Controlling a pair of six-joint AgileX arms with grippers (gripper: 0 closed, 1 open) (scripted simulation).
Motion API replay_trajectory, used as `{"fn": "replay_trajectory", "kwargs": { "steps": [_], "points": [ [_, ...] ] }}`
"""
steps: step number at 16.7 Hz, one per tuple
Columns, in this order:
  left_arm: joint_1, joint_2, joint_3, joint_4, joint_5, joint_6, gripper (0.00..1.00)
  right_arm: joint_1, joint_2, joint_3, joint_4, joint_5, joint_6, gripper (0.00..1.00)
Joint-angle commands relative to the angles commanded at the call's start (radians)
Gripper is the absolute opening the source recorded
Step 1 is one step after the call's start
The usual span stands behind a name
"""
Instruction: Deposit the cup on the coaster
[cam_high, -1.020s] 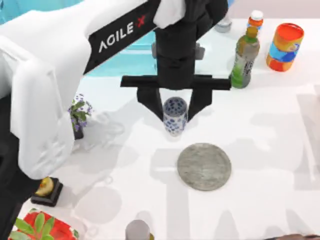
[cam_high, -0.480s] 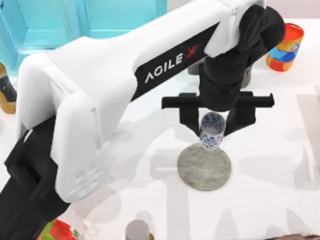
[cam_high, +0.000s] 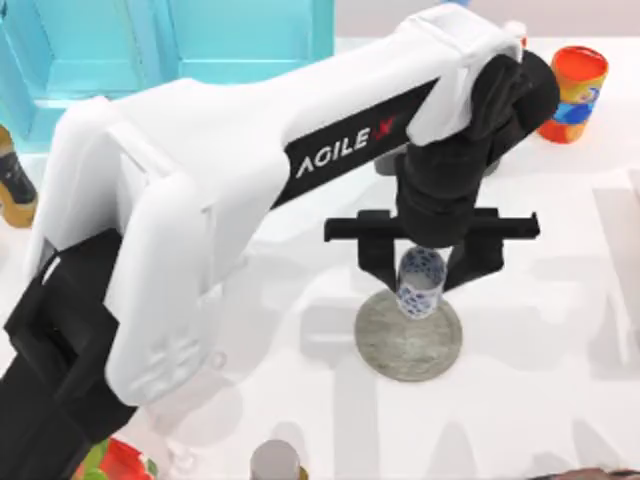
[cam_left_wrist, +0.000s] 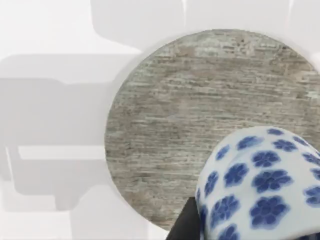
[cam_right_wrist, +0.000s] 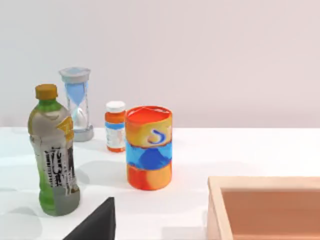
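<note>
One arm does the work: the left gripper (cam_high: 420, 268) holds the cup (cam_high: 419, 285) tight, just over the coaster's (cam_high: 400, 345) far edge, mid-surface. Next, I think, it should lower the cup gently and let go.

I see cup (cam_high: 421, 285) white, blue flower print; coaster (cam_high: 400, 345) mottled grey; can (cam_right_wrist: 148, 147) orange, blue bands; bench (cam_high: 540, 370) white.

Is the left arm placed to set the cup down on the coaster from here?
Probably yes: the left pincer holds the cup over the far part of the coaster, with nothing lying on the disc beneath it.
</note>
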Motion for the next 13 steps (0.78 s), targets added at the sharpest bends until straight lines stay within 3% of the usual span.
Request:
{"fn": "replay_trajectory", "kwargs": {
  "steps": [4,9,13],
  "points": [
    [-0.002,-0.004,-0.125,0.124,0.001,-0.001,0.00,0.000,0.000,0.000,0.000,0.000,0.000,1.00],
    [-0.003,-0.004,-0.136,0.134,0.001,-0.002,0.00,0.000,0.000,0.000,0.000,0.000,0.000,1.00],
    [-0.003,-0.004,-0.136,0.134,0.001,-0.002,0.30,0.000,0.000,0.000,0.000,0.000,0.000,1.00]
  ]
}}
